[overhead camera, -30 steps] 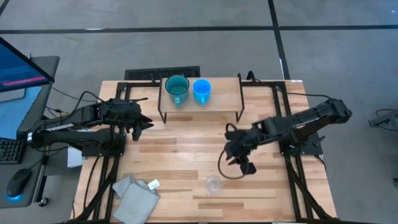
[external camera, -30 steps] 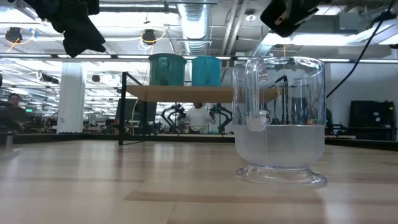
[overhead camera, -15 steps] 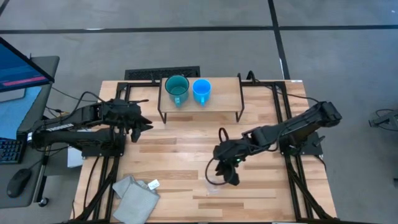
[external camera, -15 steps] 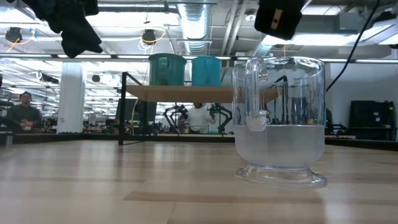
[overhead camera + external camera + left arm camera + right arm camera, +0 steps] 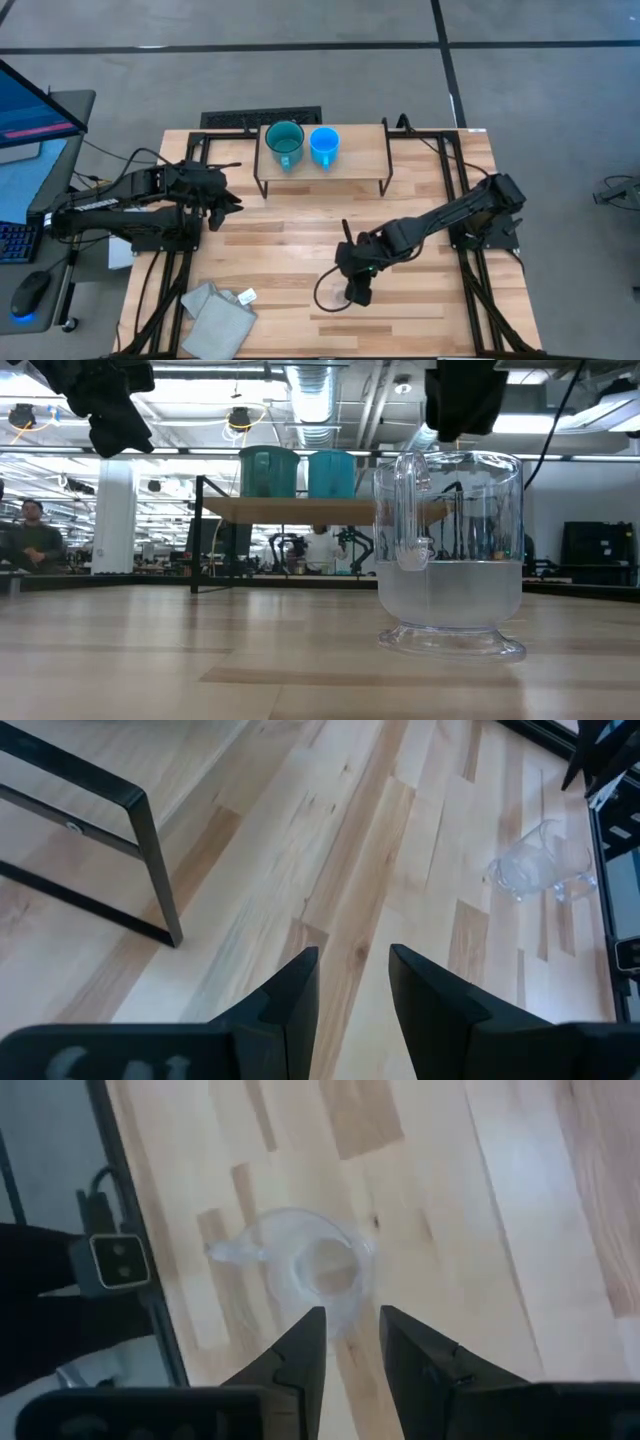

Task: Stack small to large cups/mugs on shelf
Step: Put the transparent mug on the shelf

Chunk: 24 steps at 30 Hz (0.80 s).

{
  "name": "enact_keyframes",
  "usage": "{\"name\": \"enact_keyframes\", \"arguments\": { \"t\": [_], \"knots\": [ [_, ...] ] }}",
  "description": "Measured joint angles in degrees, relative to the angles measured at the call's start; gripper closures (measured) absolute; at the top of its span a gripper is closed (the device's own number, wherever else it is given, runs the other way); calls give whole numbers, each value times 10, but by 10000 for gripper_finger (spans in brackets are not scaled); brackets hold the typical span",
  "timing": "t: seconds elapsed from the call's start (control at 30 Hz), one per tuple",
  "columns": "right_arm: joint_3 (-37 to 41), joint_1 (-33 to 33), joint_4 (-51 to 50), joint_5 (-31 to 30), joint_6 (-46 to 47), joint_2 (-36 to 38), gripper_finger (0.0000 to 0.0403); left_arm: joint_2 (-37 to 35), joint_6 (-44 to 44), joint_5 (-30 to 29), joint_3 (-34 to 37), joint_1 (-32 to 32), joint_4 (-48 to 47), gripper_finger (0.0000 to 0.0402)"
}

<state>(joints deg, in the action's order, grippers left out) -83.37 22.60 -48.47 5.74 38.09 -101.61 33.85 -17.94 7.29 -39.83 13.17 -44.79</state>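
1. The wooden worktop (image 5: 290,240) stands on a grey floor; in the low view a large hall with ceiling lights lies behind it, and a person (image 5: 30,535) sits far behind the shelf.
2. There is one shelf (image 5: 360,150) at the far edge of the worktop, and three vessels: one teal mug (image 5: 285,142), one blue mug (image 5: 324,145) and one clear cup (image 5: 310,1275).
3. The teal mug and the blue mug stand upright side by side on the shelf, close together; both look empty from above.
4. The clear cup stands upright on the worktop, well apart from the shelf, toward the near edge. Its handle (image 5: 408,510) is visible in the low view.
5. One grey folded cloth (image 5: 218,312) lies on the worktop, near the cup's side toward the left arm.
6. The right arm reaches across, and the right pincer (image 5: 348,1342) hangs just above the clear cup, fingers narrowly parted, holding nothing.
7. The left pincer (image 5: 350,982) hovers above the worktop beside the shelf's leg (image 5: 155,860), also narrowly parted and empty.
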Motion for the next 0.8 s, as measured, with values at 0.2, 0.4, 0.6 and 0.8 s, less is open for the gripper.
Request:
{"name": "enact_keyframes", "arguments": {
  "t": [0.2,0.4,0.6,0.8],
  "knots": [
    [-20,14,2,-1,22,-28,285,0,-1,0,0,0,0,288],
    [-20,13,-2,-25,70,-39,285,0,-1,0,0,0,-15,288],
    [-18,10,-18,-28,105,-47,285,0,-1,0,0,0,-15,288],
    [-20,10,-7,-31,119,-46,285,0,-9,0,0,0,-21,288]
  ]
}}
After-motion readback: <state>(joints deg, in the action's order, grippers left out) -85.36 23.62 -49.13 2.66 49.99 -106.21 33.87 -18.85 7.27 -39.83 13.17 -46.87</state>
